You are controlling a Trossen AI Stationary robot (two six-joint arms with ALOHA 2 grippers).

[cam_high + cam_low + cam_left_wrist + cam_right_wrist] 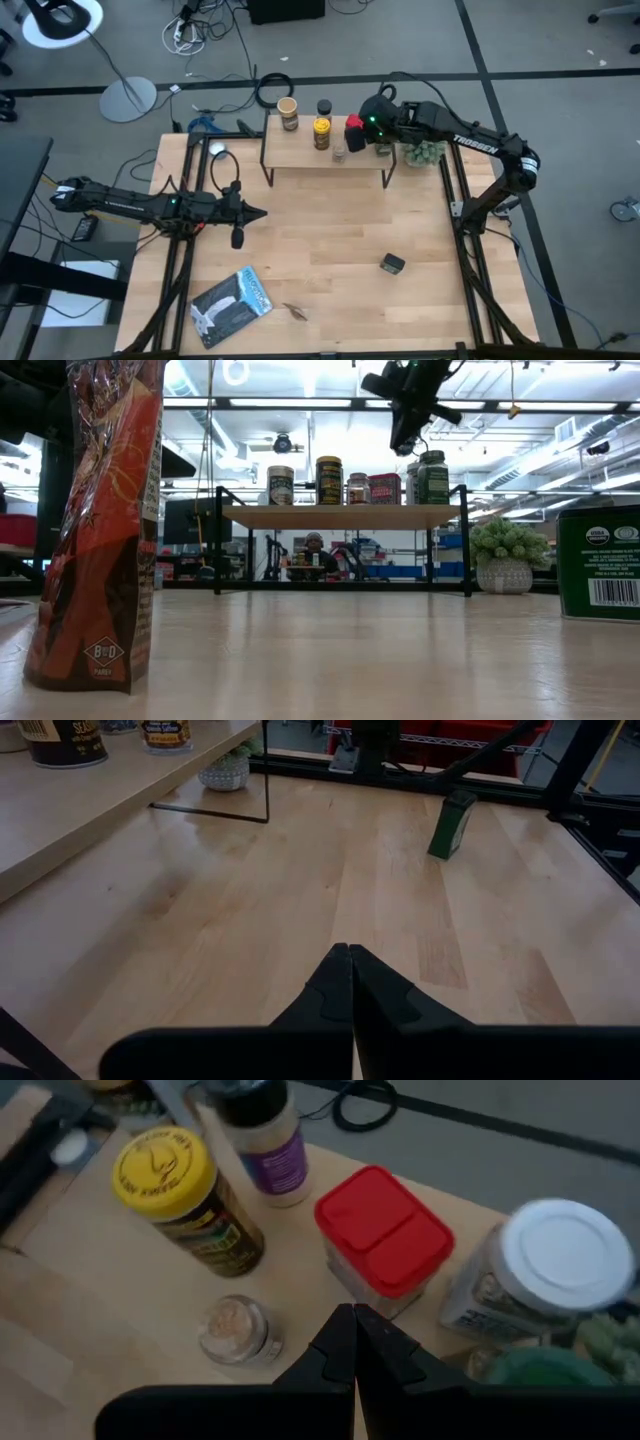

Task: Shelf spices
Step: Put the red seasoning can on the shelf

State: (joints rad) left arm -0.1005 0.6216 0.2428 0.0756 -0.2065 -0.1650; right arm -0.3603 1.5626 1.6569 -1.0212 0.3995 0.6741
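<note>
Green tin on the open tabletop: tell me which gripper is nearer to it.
Right, narrowly. The green tin sits alone on the table's near right part. The right gripper hovers shut over the shelf, beyond it; the left gripper is shut, out across the bare tabletop.

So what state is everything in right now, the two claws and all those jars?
left gripper: shut, empty, over bare table
right gripper: shut, empty, above the shelf jars
shelf: holding several upright jars
yellow-lidded jar: upright, lid on
red-lidded tin: upright, closed
green tin: off the shelf, on the table
</note>
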